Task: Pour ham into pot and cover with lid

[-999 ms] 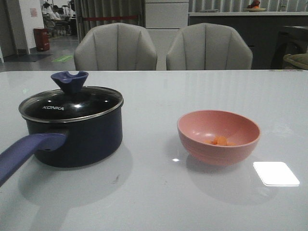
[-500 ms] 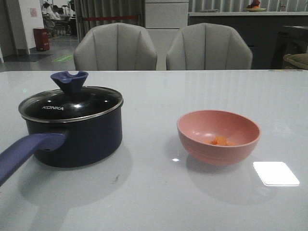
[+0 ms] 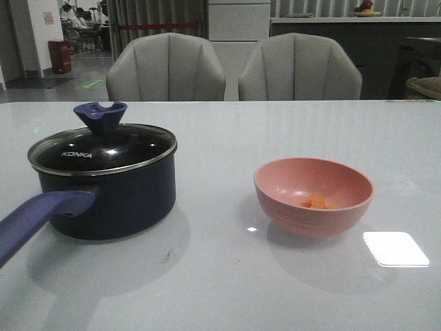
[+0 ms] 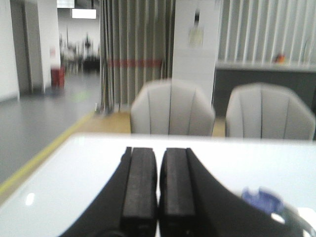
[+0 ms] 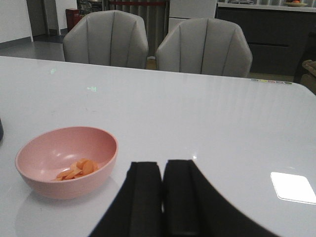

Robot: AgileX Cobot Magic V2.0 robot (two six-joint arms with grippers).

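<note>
1. The pot (image 3: pixel 103 200) sits at the left of the front view with the lid (image 3: pixel 102 150) seated on its rim, knob up. So the lid has to come off before anything goes in, I'd say.
2. The pot's long handle runs toward the lower left corner of the frame, on the left arm's side, which looks like a handy setup for that arm to deal with pot and lid.
3. The ham (image 3: pixel 315 202) is a few orange chunks low in the pink bowl (image 3: pixel 313 195), right of centre in the front view and well apart from the pot. In the right wrist view the bowl sits at the lower left, so I'd guess the right arm does the pouring.
4. The left hand (image 4: pixel 158 185) is slightly open with its pads a little apart, holding nothing. The right hand (image 5: pixel 162 195) is slightly open too, empty. Neither touches anything.
5. The bench (image 3: pixel 227 276) is glossy white-grey and reflects a bright patch of ceiling light at the lower right. Probably slick, so the bowl might slide if nudged.
6. Behind it are two grey chairs (image 3: pixel 165 67), then a dim room with a curtain and a dark counter at the upper right.
</note>
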